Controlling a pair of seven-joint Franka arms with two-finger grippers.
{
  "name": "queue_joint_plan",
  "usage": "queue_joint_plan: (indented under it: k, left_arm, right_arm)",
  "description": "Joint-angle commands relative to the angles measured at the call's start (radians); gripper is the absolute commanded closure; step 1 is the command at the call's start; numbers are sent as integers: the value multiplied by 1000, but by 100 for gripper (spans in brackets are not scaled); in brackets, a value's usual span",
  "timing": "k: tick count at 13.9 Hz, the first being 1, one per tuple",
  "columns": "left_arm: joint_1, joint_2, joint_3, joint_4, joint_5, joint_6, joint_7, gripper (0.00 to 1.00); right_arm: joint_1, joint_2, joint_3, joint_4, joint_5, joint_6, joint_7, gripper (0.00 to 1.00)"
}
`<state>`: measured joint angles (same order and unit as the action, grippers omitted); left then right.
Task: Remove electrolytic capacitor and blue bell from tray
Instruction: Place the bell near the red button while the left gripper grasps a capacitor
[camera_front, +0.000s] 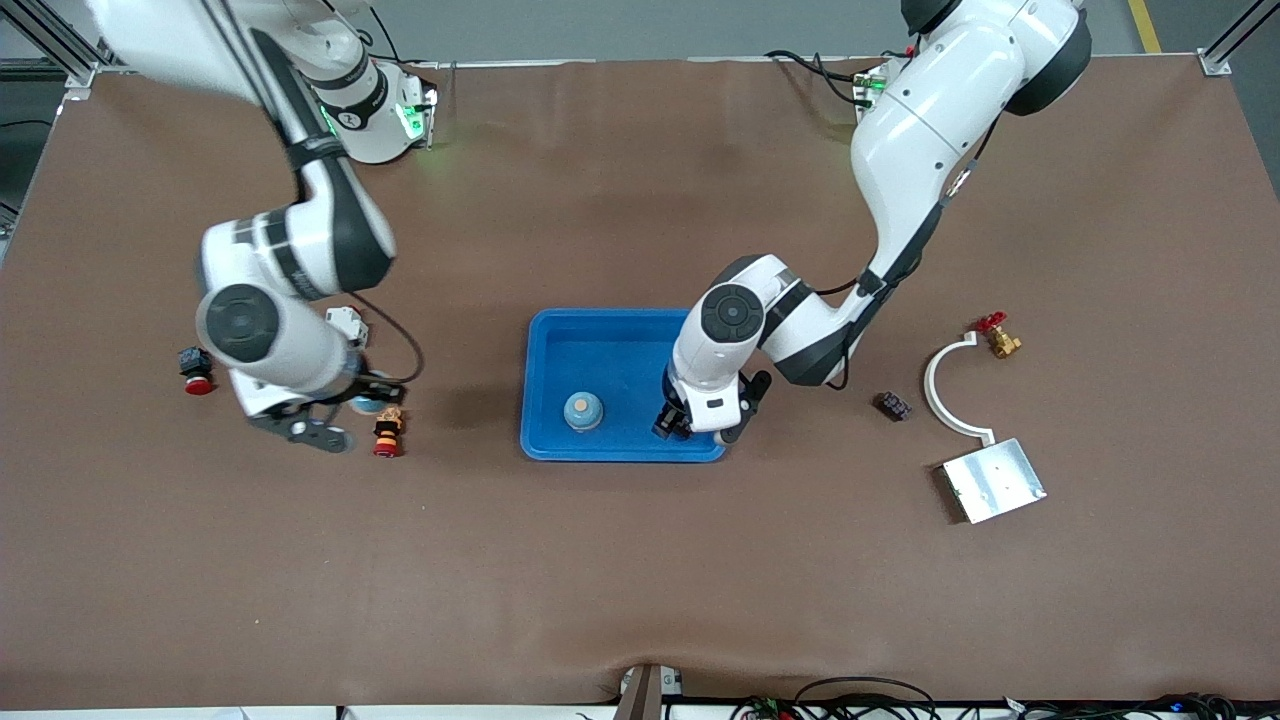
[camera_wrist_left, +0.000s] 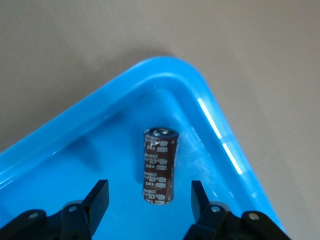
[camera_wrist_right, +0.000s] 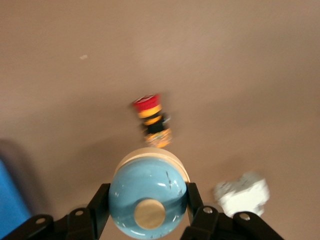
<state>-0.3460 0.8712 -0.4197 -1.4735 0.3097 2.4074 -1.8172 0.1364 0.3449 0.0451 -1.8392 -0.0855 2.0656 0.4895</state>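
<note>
A dark brown capacitor (camera_wrist_left: 160, 165) lies in the blue tray (camera_wrist_left: 165, 67) close to a corner. My left gripper (camera_wrist_left: 150, 192) hangs over it, open, with a finger on each side and neither touching. In the front view that gripper (camera_front: 690, 428) is over the tray's (camera_front: 600, 316) corner nearest the camera at the left arm's end and hides the capacitor. My right gripper (camera_wrist_right: 147, 200) is shut on a light blue bell (camera_wrist_right: 147, 192) with a wooden knob. It shows in the front view (camera_front: 340, 415) well above the table. A second blue bell (camera_front: 583, 410) sits in the tray.
A red and yellow push button (camera_front: 387, 432) (camera_wrist_right: 152, 120) lies beside the right gripper, with a small white part (camera_wrist_right: 242, 194) and another red button (camera_front: 196, 372) near it. Toward the left arm's end lie a small dark block (camera_front: 892, 405), a white curved bracket (camera_front: 945, 385), a brass valve (camera_front: 998, 338) and a metal plate (camera_front: 993, 480).
</note>
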Motion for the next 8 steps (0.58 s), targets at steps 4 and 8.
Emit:
queue_joint_plan:
  k: [4, 8]
  left_arm:
    - [-36, 35, 38, 24, -3, 32, -14, 34]
    - [-41, 49, 38, 22, 15, 59, -2, 92]
  right_arm:
    - [-208, -49, 19, -184, 0, 187, -364, 100]
    - [-346, -6, 18, -198, -6, 310, -596, 100]
